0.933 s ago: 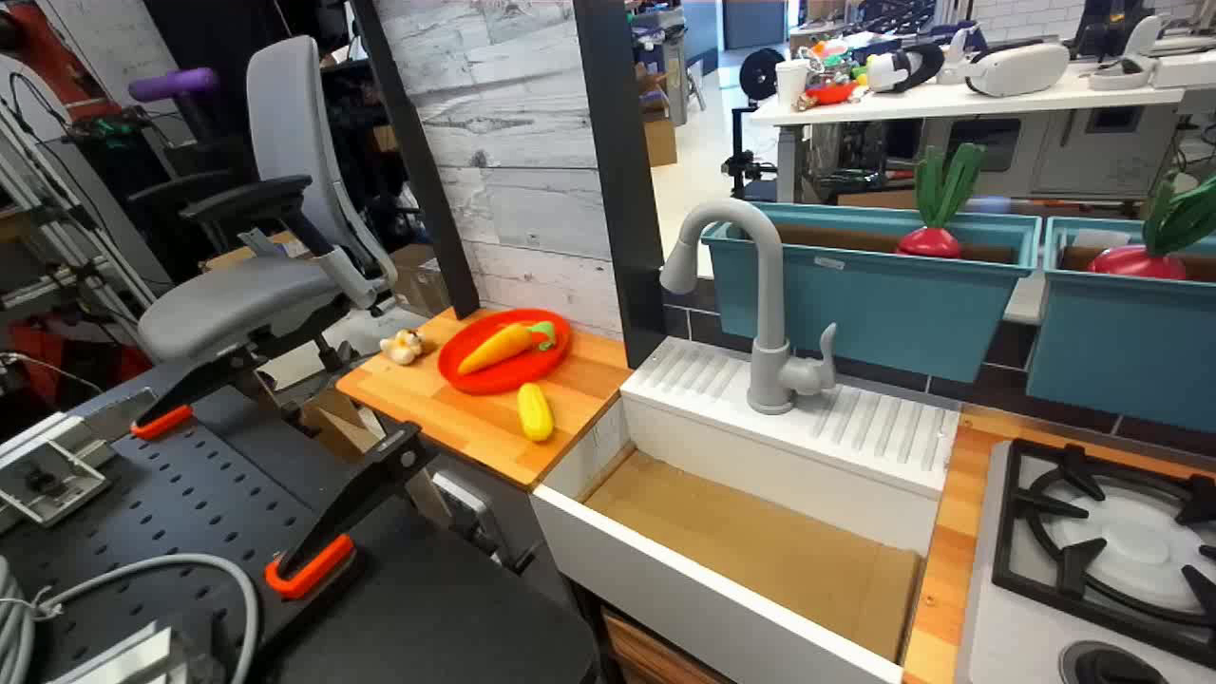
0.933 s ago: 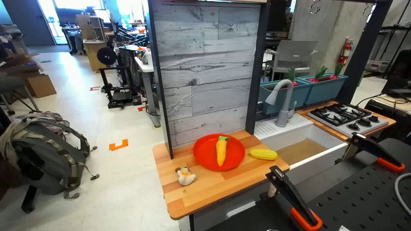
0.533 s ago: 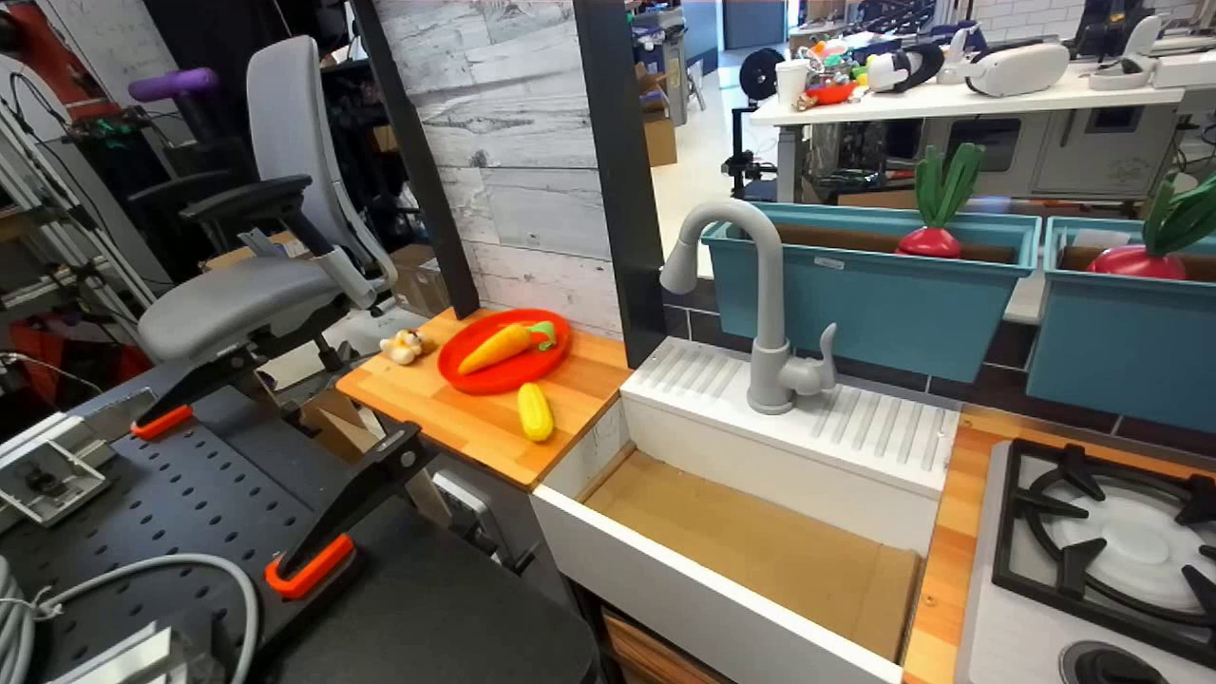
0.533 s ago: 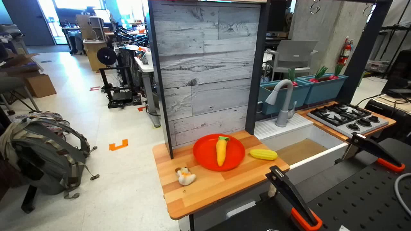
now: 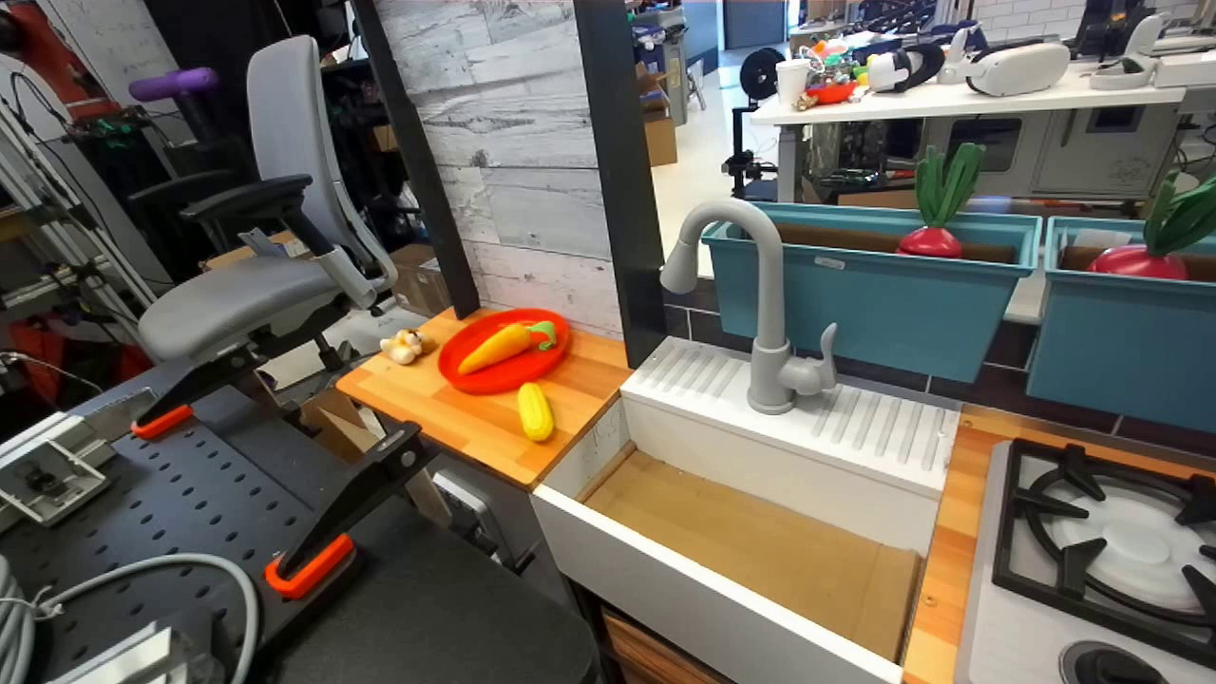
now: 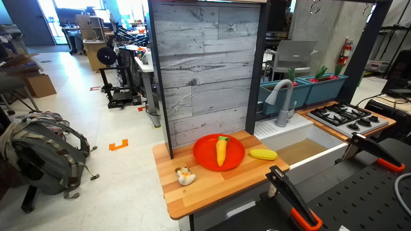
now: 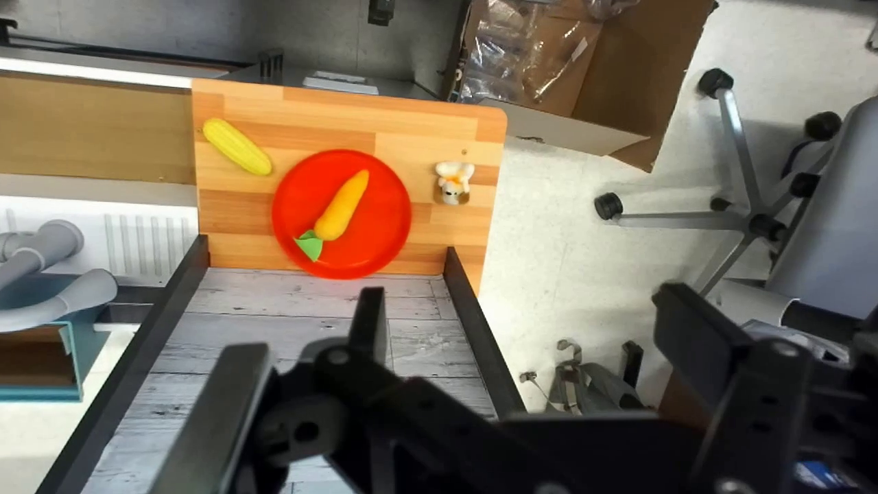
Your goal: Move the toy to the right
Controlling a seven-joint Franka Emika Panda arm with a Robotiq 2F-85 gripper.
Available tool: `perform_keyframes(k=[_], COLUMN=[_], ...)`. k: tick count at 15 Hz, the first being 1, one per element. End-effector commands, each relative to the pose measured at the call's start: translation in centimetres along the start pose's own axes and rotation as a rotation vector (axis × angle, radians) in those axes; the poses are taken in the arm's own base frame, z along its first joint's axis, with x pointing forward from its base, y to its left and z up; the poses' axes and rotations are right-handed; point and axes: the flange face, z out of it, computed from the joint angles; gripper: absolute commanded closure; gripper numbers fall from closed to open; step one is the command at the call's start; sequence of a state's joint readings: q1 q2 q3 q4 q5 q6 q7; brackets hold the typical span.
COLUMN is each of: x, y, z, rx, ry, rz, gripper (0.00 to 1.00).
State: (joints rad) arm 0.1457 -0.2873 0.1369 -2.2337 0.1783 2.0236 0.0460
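Small white toy (image 7: pixel 454 182) with an orange middle, on the wooden tabletop (image 7: pixel 425 120)
It rests above the centre of the wrist view, brownish toward its lower end, and left of centre in both exterior views.

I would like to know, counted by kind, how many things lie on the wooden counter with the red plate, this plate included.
Red plate: 1
Toy carrot: 1
Toy corn cob: 1
Small whitish toy, kind unclear: 1
Total: 4

Butcher-block countertop (image 6: pixel 218 183) carries red plate (image 6: pixel 205 153) toward far edge, yellow toy corn (image 6: pixel 263 154) just right, small white-and-orange toy (image 6: pixel 186 178) at left, in both exterior views.
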Motion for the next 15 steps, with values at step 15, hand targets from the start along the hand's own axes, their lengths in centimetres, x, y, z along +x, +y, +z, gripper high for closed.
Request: perform_keyframes(k=[15], x=[5.7], y=[3.6], z=[24.9], rx=[-0.021], ry=[-0.213], rz=[-0.015], gripper=[0.0])
